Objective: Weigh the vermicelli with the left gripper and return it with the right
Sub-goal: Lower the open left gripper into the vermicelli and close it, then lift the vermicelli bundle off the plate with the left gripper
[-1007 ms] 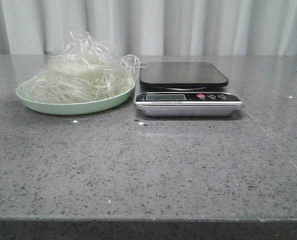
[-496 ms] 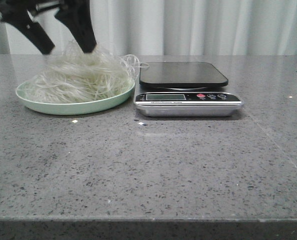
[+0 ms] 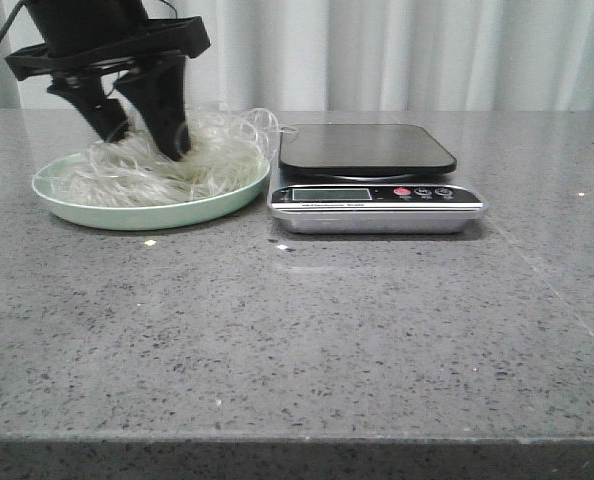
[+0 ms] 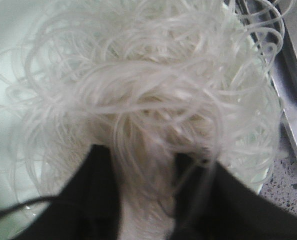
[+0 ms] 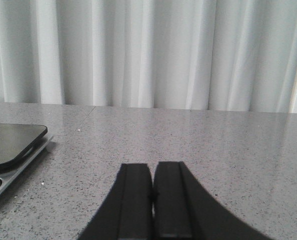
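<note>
Bare grey speckled stone tabletop (image 3: 297, 330) takes up the near ground. Further back, side by side: pale mint-green round plate (image 3: 127, 214) and silver digital kitchen scale with a black glass platform (image 3: 367, 150), near each other, small gap between. Scale platform carries nothing.

Vermicelli (image 3: 217, 150), a loose tangle of thin translucent white strands, sits heaped on the plate, a few loops hanging over the rim on the scale side. Judgement: very light, springy, slick; strands will slip out singly and snag on each other, so a shallow pinch takes only a wisp. Best hold is deep through the dense middle of the heap, not the stray outer loops.

Left gripper (image 3: 137, 135) is down in the pile, black fingers parted, tips buried in strands. Left wrist view: a thick bunch lies between the fingers (image 4: 96, 195), but they haven't clamped it; nothing held.

Right gripper (image 5: 152, 200) is away from all this, over bare table, scale off to its side, fingers pressed together on nothing.
</note>
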